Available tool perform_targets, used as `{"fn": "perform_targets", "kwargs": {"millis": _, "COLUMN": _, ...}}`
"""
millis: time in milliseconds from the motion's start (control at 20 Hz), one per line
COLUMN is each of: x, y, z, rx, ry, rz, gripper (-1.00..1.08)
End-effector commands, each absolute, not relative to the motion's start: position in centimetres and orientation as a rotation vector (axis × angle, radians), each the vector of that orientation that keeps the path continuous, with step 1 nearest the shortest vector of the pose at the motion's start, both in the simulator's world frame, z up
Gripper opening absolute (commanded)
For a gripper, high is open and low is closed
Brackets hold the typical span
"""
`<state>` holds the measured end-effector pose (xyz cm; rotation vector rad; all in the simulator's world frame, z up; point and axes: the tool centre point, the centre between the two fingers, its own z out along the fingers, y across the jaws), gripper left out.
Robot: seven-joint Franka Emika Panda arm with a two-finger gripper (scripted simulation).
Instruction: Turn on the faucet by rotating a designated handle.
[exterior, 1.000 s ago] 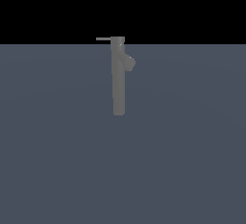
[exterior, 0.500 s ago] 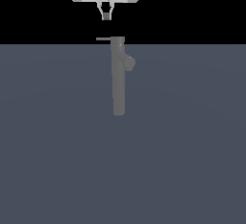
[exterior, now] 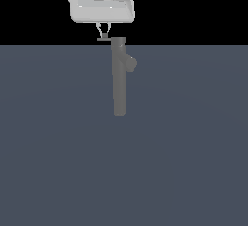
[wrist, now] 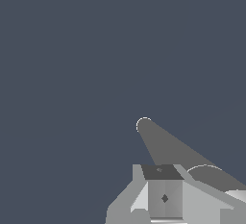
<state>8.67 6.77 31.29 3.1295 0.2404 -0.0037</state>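
Note:
The faucet [exterior: 119,82] is a tall slim grey column standing on the dark floor, with a stubby spout [exterior: 130,63] near its top on the exterior view's right. The handle [exterior: 103,39] is a thin short rod sticking out from the top cap toward the exterior view's left. My gripper [exterior: 102,35] hangs from the white hand directly above the handle, its fingers drawn together with the tips at or just above the rod. It holds nothing. In the wrist view the column [wrist: 166,146] is seen from above, beside my gripper [wrist: 162,174].
A flat dark grey-blue floor [exterior: 58,162] spreads around the faucet. The background above it is black. No other objects show.
My hand has come down from the top edge of the exterior view. Its fingertips have dropped to just over the handle. The faucet and handle have not moved.

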Motion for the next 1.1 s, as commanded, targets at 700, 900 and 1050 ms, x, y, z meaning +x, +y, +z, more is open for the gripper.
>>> {"fn": "perform_targets", "kwargs": {"millis": 700, "x": 8.3, "y": 7.3, "z": 30.1, "rx": 3.132, "ry": 0.250, "rz": -0.001, "gripper": -1.00}}
{"fn": "perform_targets", "kwargs": {"millis": 900, "x": 7.2, "y": 7.5, "z": 30.0, "rx": 3.132, "ry": 0.250, "rz": -0.001, "gripper": -1.00}}
{"fn": "perform_targets", "kwargs": {"millis": 1050, "x": 6.4, "y": 7.6, "z": 30.0, "rx": 3.132, "ry": 0.250, "rz": -0.001, "gripper": -1.00}}
